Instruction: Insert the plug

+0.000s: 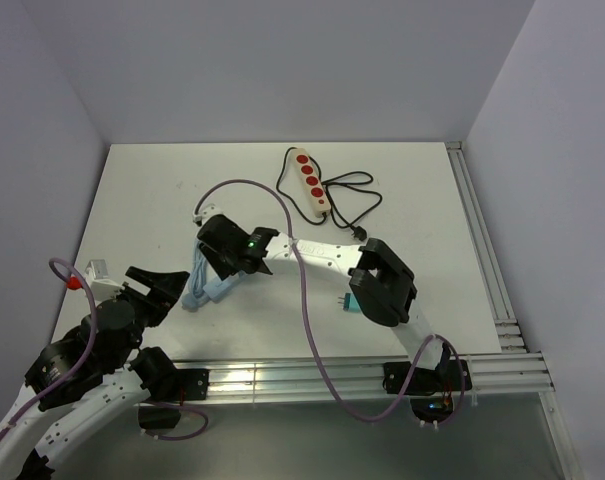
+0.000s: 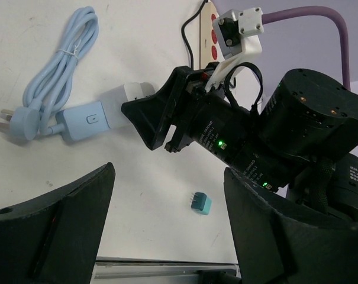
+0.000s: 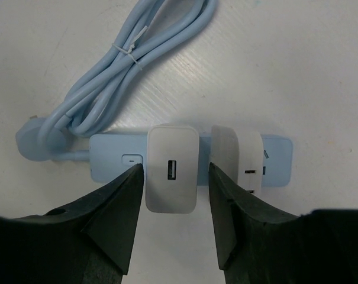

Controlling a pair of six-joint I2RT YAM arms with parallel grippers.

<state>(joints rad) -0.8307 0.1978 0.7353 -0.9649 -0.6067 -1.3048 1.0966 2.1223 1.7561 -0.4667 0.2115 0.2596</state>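
Surface: white table [image 1: 142,200], rails [image 1: 312,378] along its near and right edges.
Room: pale walls [image 1: 282,70] behind.
Left gripper [image 2: 168,177]: spread, empty.
Right gripper [image 3: 175,171]: straddling white charger [image 3: 173,142], grip unclear.

White table [image 1: 152,200], plain lavender walls [image 1: 282,60], aluminium rails [image 1: 282,380] at near edge

A white charger [image 3: 171,168] with rounded corners (one USB port in its upward face) stands on the light-blue power strip [image 3: 110,157], near the strip's middle. Whether its pins are fully seated cannot be told. The strip lies flat, and its pale-blue cord [image 3: 125,65], bundled with a white tie, loops away from the strip's left end.
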